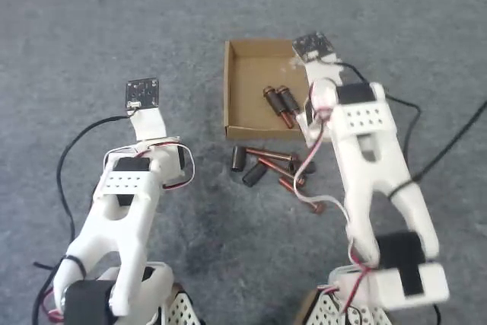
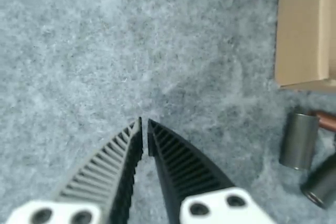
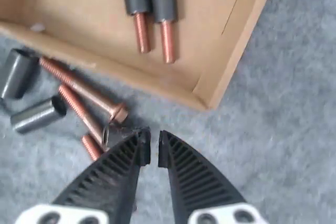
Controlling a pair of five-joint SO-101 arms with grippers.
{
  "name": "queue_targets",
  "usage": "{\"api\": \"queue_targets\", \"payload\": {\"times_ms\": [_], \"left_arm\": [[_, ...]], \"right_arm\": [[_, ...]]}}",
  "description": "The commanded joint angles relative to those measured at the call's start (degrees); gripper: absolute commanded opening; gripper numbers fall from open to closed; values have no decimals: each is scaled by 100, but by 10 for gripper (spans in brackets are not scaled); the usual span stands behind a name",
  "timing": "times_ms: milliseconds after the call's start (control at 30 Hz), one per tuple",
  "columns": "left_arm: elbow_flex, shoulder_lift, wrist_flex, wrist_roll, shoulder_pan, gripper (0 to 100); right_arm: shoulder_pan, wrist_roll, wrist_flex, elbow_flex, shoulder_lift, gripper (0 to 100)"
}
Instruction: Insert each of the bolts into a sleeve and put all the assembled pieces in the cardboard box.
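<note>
The cardboard box [image 1: 247, 62] lies open at the table's middle back, with two sleeved bolts [image 1: 279, 104] side by side in it. The same two sleeved bolts [image 3: 149, 3] lie on the box floor [image 3: 68, 3] in the right wrist view. In front of the box lie three loose dark sleeves [image 1: 238, 157] [image 1: 255, 174] and several copper bolts [image 1: 272, 154]. My right gripper [image 3: 154, 141] hovers shut and empty over the bolt heads [image 3: 118, 113] just outside the box's near corner. My left gripper [image 2: 145, 125] is shut and empty over bare carpet, left of a sleeve [image 2: 299, 140].
Grey carpet covers the whole table. The left arm [image 1: 125, 188] stands left of the box, the right arm [image 1: 373, 142] along its right side. Cables trail from both arms. The box corner [image 2: 302, 30] is near the left gripper.
</note>
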Motion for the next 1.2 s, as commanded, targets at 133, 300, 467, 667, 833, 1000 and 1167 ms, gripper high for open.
{"api": "queue_targets", "payload": {"times_ms": [133,300,467,667,833,1000,1167], "left_arm": [[-277,-18,-114,9,-18,12],[-268,-18,-114,9,-18,12],[-268,-18,-114,9,-18,12],[-268,-18,-114,9,-18,12],[-277,-18,-114,9,-9,12],[-277,-18,-114,9,9,12],[-259,-18,-114,9,18,12]], "right_arm": [[-681,791,-312,1116,-505,6],[-760,1996,-321,1275,-92,7],[-470,2277,-989,1530,215,24],[-101,2251,-1789,1618,251,6],[-84,2242,-2167,1697,268,7],[-119,2057,-2598,1811,268,7],[-277,2163,-2870,1837,382,7]]}}
